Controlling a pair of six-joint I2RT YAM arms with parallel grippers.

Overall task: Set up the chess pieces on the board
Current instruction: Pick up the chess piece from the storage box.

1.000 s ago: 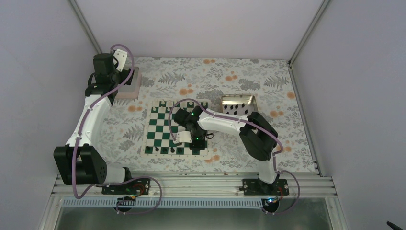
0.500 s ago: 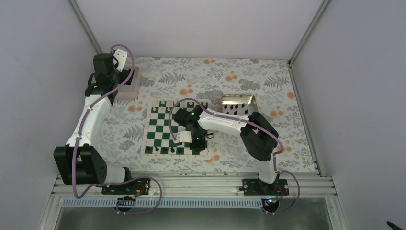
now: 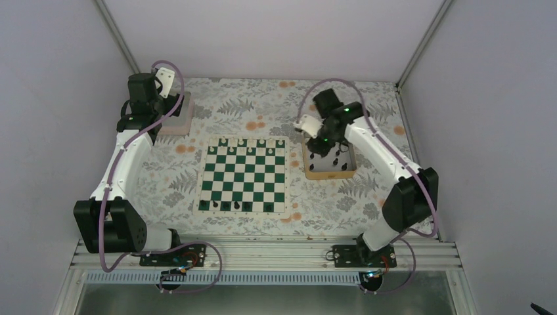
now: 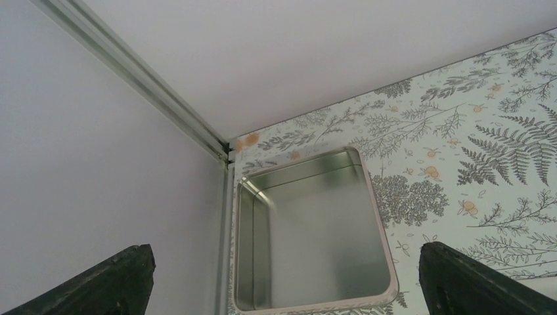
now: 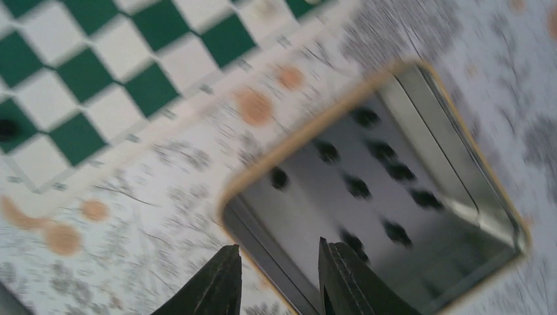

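Inspecting the tabletop, we find the board at its centre. Several black chess pieces stand along the board's near edge, and more lie in the gold-rimmed tray toward the right edge. We note the right claw over that tray, fingers slightly parted and empty. The left claw gapes wide above the pale tray at the far left corner.

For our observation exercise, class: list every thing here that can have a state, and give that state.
left claw: wide open, empty.
right claw: slightly open, empty.
board: laid flat, mostly bare.
gold-rimmed tray: holding pieces.
black pieces: some on the board's near row, others in the gold-rimmed tray.
pale tray: empty.
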